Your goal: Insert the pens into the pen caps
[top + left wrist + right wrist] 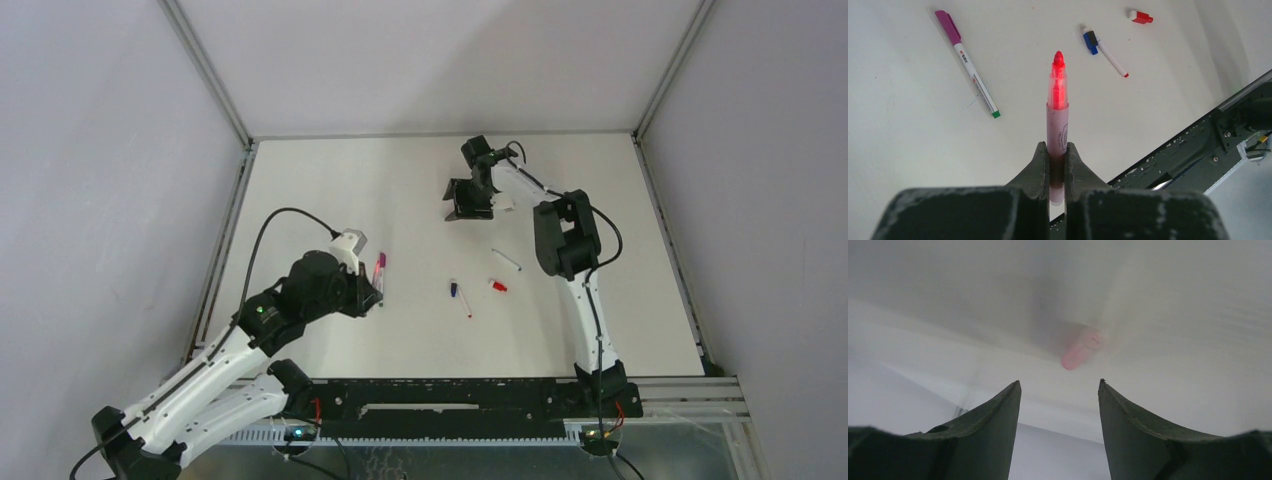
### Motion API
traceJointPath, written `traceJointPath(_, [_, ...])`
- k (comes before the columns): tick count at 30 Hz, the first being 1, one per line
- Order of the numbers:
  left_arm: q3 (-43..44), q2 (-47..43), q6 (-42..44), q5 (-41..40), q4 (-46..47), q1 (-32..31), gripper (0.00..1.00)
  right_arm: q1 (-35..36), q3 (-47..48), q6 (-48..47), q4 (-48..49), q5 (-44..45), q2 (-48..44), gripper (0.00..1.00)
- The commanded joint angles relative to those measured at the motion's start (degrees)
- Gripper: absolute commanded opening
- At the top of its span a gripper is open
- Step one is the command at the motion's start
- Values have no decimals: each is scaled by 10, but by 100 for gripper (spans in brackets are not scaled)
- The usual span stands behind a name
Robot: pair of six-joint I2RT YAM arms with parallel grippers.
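1. Here, the left gripper (1057, 151) is clenched on the pink pen (1057, 115), pinching the barrel toward its back end; the bare red tip points away from the fingers, over the table (350, 180), left of centre.
2. Close by, a purple-capped pen (970, 70) lies flat on the table; it is apart from the held one.
3. Right of these, near the middle, a blue cap (1091, 40) sits at one end of a thin pen (1113, 59) whose red tip is bare; a red cap (1140, 17) lies just right of it, not touching; a white pen (506, 260) lies a little farther back, near the red cap.
4. The right gripper (1058, 383) hovers at the far side, right of centre; its fingers are spread, with nothing between them.
5. A pink cap (1079, 351) shows blurred beyond those fingertips, untouched; whether it lies flat or stands I cannot tell.
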Motion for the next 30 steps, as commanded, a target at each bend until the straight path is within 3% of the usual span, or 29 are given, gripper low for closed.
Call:
traceJointPath(1, [37,12,21,13,21,-2,0,-26,79,16,-17,-15,41,65])
traceJointPath(6, [36,25,24,14,27,-3,0,-41,98,16,-41,-35,59,64])
traceJointPath(17, [30,38,25,20,36,-3,0,-57,-16,16,-6,-68,24,58])
traceJointPath(21, [26,33,22,18,36,-3,0,-63,-34,14,2,-74,15,41])
traceJointPath(24, [24,29,21,17,36,-3,0,-65,-37,9,-12,-67,6,34])
traceJointPath(30, [22,30,20,15,36,-3,0,-72,-67,-2,-11,-62,-15,37])
